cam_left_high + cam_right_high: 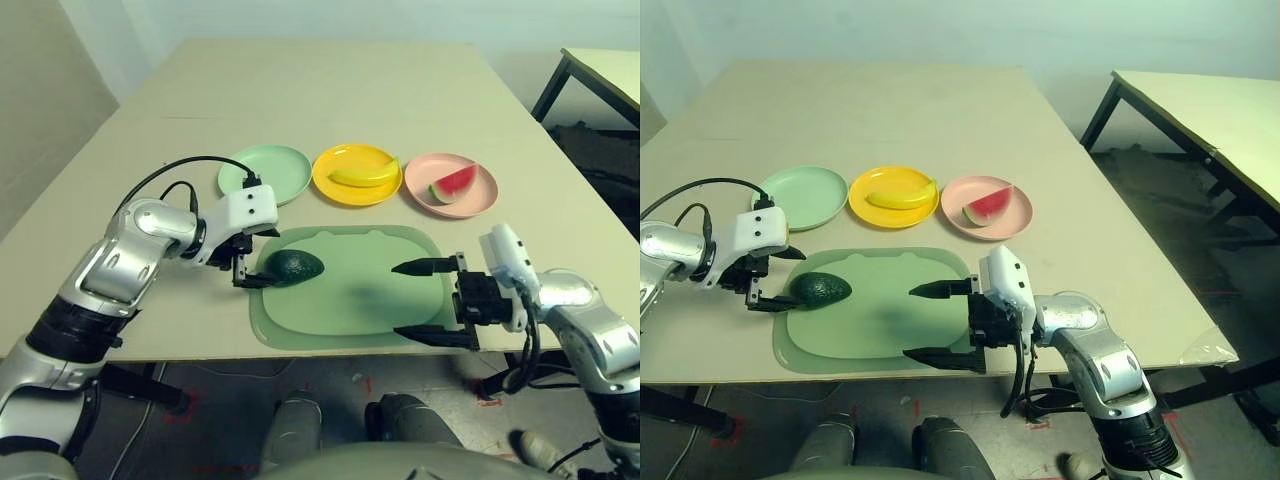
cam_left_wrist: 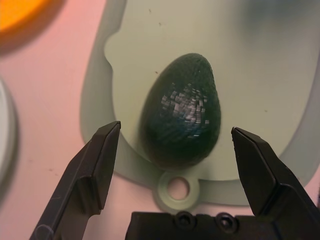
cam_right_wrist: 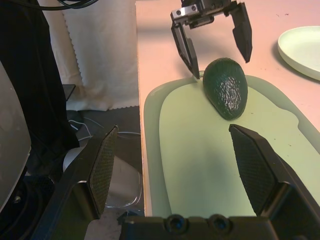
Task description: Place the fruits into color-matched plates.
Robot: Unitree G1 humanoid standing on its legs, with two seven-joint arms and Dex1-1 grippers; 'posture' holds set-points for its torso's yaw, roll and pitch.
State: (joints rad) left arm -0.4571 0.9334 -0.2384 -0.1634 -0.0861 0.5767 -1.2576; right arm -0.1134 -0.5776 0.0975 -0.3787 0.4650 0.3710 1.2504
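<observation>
Left gripper has its two black fingers spread wide, one each side of the dark green oval toy avocado, w/ clear gaps both sides in the left wrist view, so it straddles the fruit's blunt end but isn't gripping it. Nothing's held. The avocado lies on its side at the left end of the pale green rounded-rectangle cutting mat, just by the mat's little ring handle.

Right gripper is also wide open and empty, fingers pointing left across the right end of the same mat, well apart from the avocado. From the right wrist view you look along its fingers straight at the avocado w/ the left gripper over it at the far end.

Past the mat, three round shallow matte plates sit in a row. Mint green plate on the left has nothing on it. Bright yellow plate in the middle holds the curved yellow toy banana. Pale pink plate on the right holds the red watermelon wedge w/ green rind. All of it is on a beige table; a second table stands off to the right.
</observation>
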